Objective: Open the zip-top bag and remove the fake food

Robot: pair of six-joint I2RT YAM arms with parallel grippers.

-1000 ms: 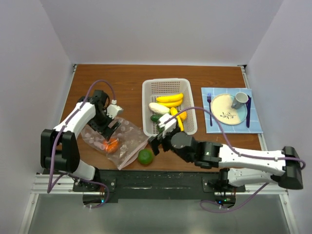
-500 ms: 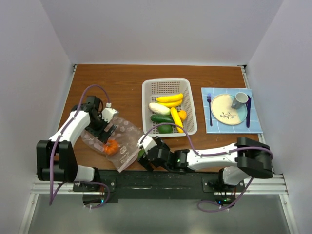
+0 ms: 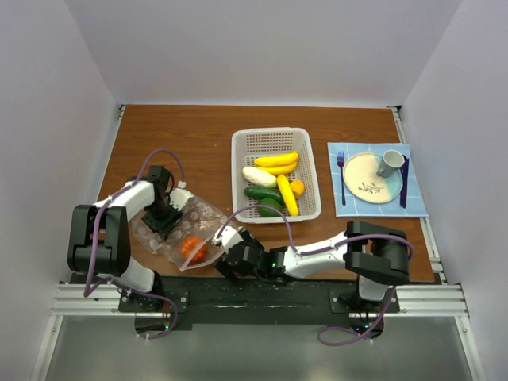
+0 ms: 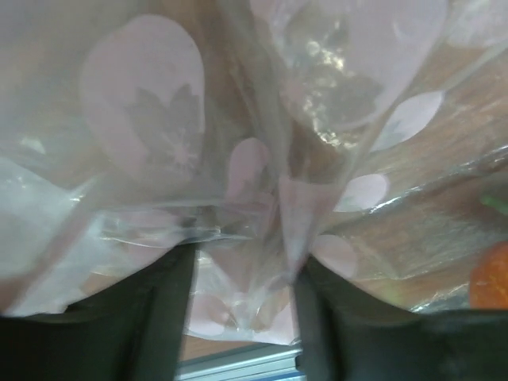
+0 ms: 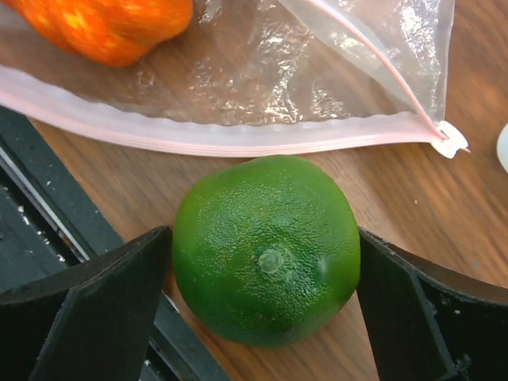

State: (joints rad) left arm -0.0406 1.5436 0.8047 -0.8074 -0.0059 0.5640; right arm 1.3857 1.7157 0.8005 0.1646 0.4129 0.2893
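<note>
Overhead, the zip-top bag (image 3: 202,221) lies near-left on the desk (image 3: 198,143), with an orange-red tomato (image 3: 191,248) inside. The left claw (image 4: 238,309) has plastic bunched between its parted fingers; I cannot tell whether it grips. The right claw (image 5: 263,262) stands wide open around a green round fruit (image 5: 266,246) just beside the bag's pink zip strip (image 5: 238,143). Other fake food (image 3: 276,163) lies in the white basket (image 3: 274,136).

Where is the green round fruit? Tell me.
Right wrist view: the green round fruit lies on the table between the open jaws of the right gripper, beside the pink strip of the zip-top bag.
</note>
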